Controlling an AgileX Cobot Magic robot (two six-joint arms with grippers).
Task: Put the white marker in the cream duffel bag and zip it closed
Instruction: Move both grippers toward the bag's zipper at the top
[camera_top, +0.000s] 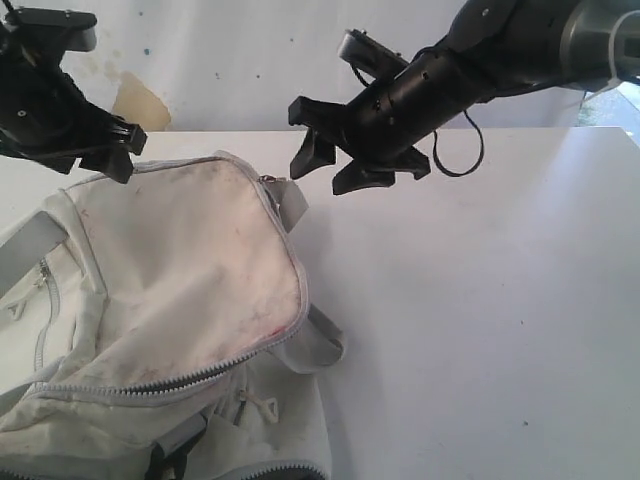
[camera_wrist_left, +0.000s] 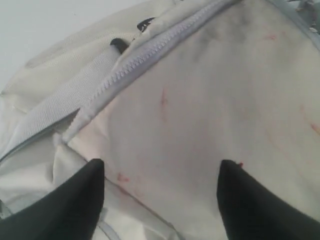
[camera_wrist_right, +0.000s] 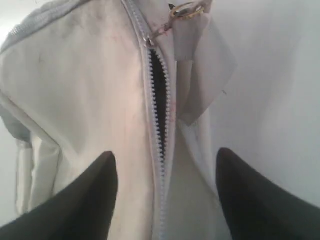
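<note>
The cream duffel bag lies smudged on the left half of the white table. My left gripper hangs open over its far left corner; its wrist view shows the gripper above stained fabric beside a grey zipper. My right gripper is open above the far right corner. In its view the gripper straddles a zipper with a dark gap partly open and a ring pull at the end. The white marker shows in no view.
Grey webbing straps stick out from the bag's right side, and a black buckle sits at its near edge. A black cable loop hangs from the right arm. A stained wall stands behind the table.
</note>
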